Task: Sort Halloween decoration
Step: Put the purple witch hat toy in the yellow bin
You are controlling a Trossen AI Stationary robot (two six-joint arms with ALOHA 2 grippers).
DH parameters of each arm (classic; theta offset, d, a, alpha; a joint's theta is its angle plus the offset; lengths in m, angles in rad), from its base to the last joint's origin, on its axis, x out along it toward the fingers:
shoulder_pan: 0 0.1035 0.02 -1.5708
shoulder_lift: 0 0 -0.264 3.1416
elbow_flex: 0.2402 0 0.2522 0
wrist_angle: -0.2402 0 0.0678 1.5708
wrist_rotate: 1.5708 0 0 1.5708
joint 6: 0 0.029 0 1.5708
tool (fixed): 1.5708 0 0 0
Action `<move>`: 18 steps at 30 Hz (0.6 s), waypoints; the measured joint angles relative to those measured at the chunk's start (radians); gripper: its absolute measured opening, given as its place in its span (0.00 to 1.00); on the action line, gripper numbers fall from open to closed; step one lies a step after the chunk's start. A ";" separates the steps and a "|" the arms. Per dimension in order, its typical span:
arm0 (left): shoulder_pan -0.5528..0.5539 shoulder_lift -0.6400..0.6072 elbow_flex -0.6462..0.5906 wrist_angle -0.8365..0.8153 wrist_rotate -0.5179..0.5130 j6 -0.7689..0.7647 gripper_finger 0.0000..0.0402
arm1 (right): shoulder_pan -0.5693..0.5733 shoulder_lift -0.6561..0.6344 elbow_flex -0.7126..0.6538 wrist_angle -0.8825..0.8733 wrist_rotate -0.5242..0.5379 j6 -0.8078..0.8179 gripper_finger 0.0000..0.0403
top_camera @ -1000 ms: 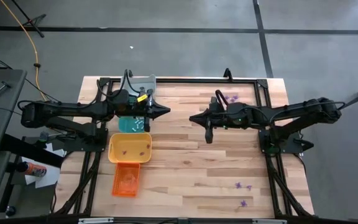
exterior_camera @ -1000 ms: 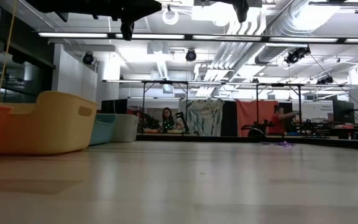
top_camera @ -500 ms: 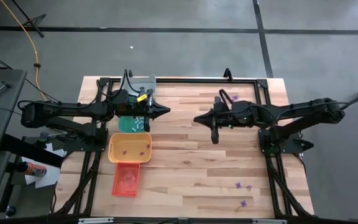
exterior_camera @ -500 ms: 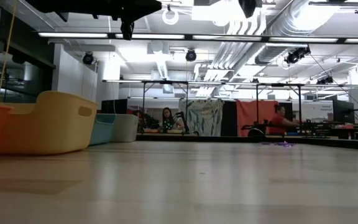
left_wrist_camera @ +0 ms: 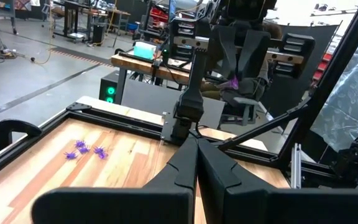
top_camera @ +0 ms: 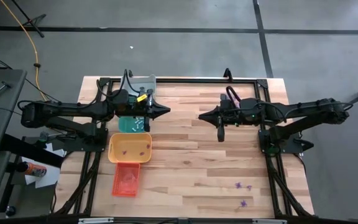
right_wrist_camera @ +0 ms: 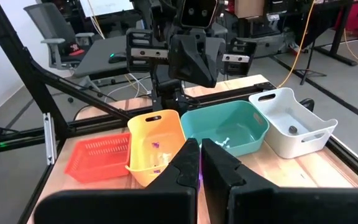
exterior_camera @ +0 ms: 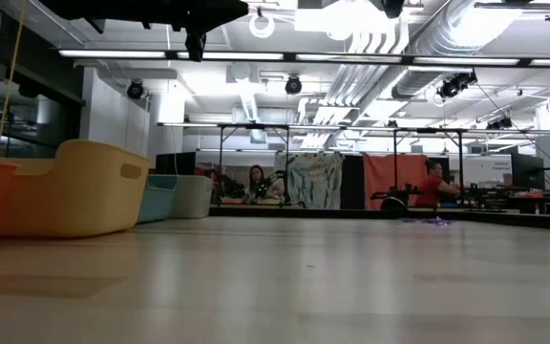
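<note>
The right hand [top_camera: 201,116] hangs closed on a purple trinket over mid-surface; the left hand [top_camera: 166,111] (equally closed, but empty) waits over the teal tray [top_camera: 133,124]. Loose purple trinkets [top_camera: 243,186] lie near the right arm's base, nearer that arm.

A robotics lab, seen from a test desk

Exposed ceiling ducts [exterior_camera: 390,72] and strip lights hang over rows of framed workbenches [exterior_camera: 275,162]; an office chair [right_wrist_camera: 58,34], cables [top_camera: 27,37] on a grey floor and people seated at far stations fill the open hall.
</note>
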 joint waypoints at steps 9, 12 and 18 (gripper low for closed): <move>0.000 0.000 0.000 0.000 0.000 0.000 0.00 | 0.000 0.000 0.000 -0.006 0.000 0.003 0.00; 0.000 0.000 0.000 0.000 0.000 0.000 0.00 | 0.000 0.000 0.000 -0.006 0.000 0.003 0.00; 0.000 0.000 0.000 0.000 0.000 0.000 0.00 | 0.000 0.000 0.000 -0.006 0.001 0.003 0.00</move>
